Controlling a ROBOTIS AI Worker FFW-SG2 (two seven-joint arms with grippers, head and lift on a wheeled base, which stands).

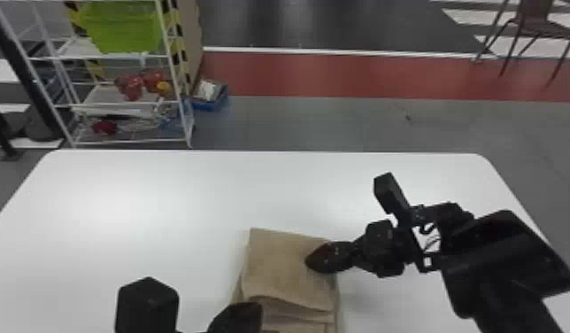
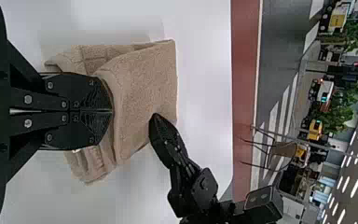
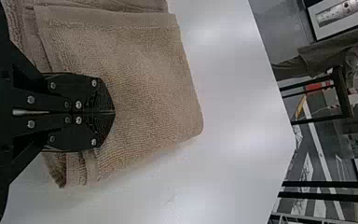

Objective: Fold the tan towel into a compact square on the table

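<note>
Tan towel (image 1: 288, 270), folded in layers, on the near middle of the white table (image 1: 164, 199). The left gripper (image 2: 113, 111), fingers pressed together, is at the towel's near left part; the right gripper (image 3: 114, 112), fingers likewise together, is at its right edge. No cloth is visible between either pair. Layers step out unevenly at the near side; a sideways drag by either tip could skew the top fold and spoil the square.

White worktop (image 1: 155, 212), rounded corners at ten and two o'clock, tan towel (image 1: 284, 270) folded in layers at six o'clock.
</note>
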